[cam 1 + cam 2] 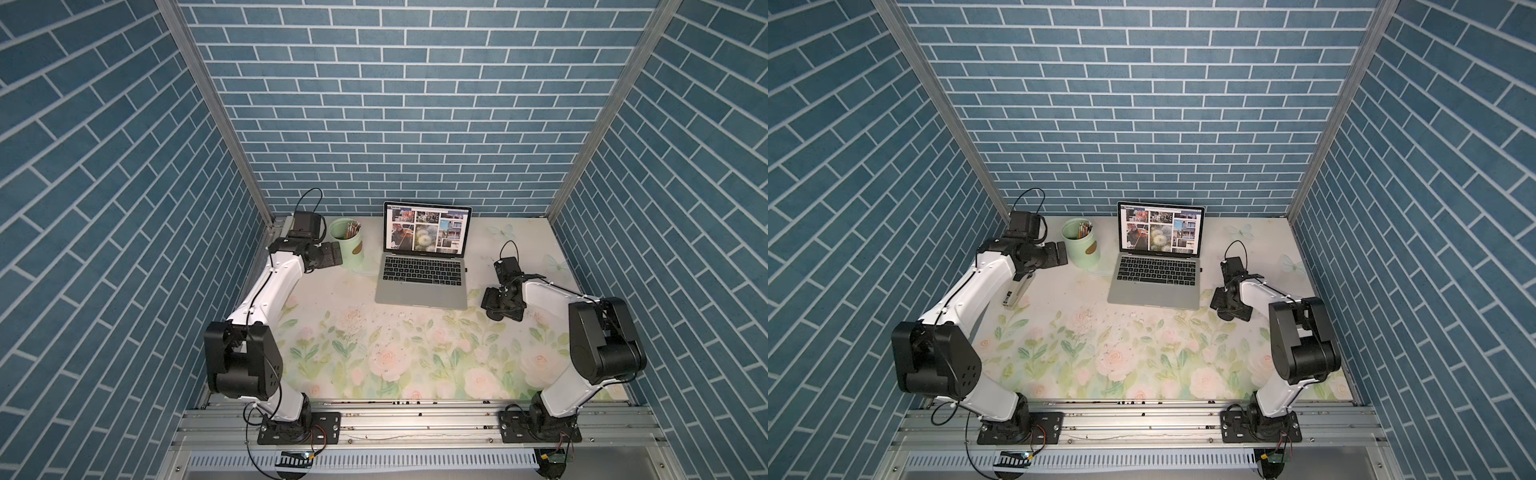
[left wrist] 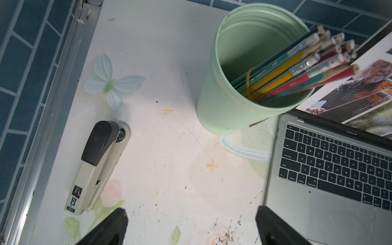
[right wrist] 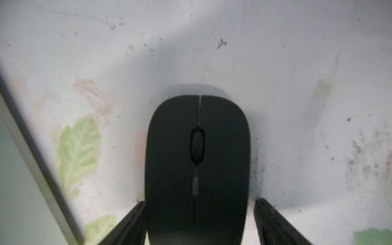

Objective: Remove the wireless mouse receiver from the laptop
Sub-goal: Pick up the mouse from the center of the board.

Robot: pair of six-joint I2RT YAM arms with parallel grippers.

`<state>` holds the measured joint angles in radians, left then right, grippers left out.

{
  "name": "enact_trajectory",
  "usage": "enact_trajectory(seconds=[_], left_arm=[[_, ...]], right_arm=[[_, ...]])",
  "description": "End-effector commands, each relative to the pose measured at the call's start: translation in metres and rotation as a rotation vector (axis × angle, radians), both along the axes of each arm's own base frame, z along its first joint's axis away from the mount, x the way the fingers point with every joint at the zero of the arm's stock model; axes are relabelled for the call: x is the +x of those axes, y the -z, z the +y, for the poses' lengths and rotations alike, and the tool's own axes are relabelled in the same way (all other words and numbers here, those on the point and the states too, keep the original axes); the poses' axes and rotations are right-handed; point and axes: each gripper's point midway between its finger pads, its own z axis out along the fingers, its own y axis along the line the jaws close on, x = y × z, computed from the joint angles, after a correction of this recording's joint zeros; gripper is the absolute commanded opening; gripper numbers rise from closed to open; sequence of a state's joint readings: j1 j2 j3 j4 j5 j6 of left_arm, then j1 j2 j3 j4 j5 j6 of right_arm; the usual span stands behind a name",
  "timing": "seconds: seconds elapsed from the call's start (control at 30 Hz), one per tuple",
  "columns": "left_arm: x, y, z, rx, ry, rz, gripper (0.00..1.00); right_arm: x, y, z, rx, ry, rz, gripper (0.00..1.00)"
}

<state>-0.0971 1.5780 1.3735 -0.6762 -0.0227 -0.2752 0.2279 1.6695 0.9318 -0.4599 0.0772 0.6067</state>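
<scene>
Nearest, the right gripper (image 3: 199, 201) straddles the mouse (image 3: 197, 148) (wrong black thing), jaws parted, toward the right edge of the tabletop (image 1: 374, 353); closing there could grab it instead. Farther, the wireless mouse receiver (image 1: 466, 269) juts from the right side of the laptop (image 1: 419, 289); the left gripper (image 2: 192, 209) gapes near the far-left corner.

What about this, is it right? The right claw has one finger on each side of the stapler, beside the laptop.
Not quite. The right claw has a black mouse between its fingers, not the stapler, which lies on the laptop's other side. The right wrist view shows it. The rest holds: one finger on each side, beside the laptop.
</scene>
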Motion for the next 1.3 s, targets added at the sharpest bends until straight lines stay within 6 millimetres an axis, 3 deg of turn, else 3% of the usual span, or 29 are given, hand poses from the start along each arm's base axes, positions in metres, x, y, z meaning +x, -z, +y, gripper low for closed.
enact_trajectory(seconds=[0.0,0.4,0.5,0.7,0.8,0.93,1.07,1.17,1.27], left_arm=[[-0.003,0.01,-0.001,0.019,0.002,0.036,1.0],[-0.006,0.019,0.002,0.042,-0.015,0.085,1.0],[-0.006,0.021,0.001,0.042,-0.016,0.093,1.0],[-0.006,0.014,-0.002,0.033,-0.019,0.081,1.0],[-0.008,0.002,-0.011,0.009,-0.004,0.06,1.0],[-0.012,-0.035,-0.051,-0.083,0.08,-0.016,1.0],[-0.016,-0.069,-0.115,-0.276,0.216,-0.093,1.0],[-0.019,-0.08,-0.161,-0.409,0.31,-0.113,1.0],[-0.019,-0.085,-0.194,-0.506,0.376,-0.121,1.0]], right_arm=[[-0.027,0.027,0.0,0.022,0.028,0.118,0.76],[-0.041,0.041,0.001,0.013,-0.019,0.204,0.74],[-0.043,0.043,0.004,0.021,-0.027,0.215,0.67],[-0.046,0.043,0.01,0.02,-0.048,0.215,0.4],[-0.044,0.036,0.014,-0.004,-0.077,0.195,0.36],[-0.024,-0.003,0.037,-0.071,-0.223,0.07,0.36],[-0.006,-0.058,0.091,-0.01,-0.43,-0.076,0.36],[0.002,-0.102,0.132,0.064,-0.575,-0.18,0.37],[0.005,-0.146,0.165,0.114,-0.698,-0.283,0.37]])
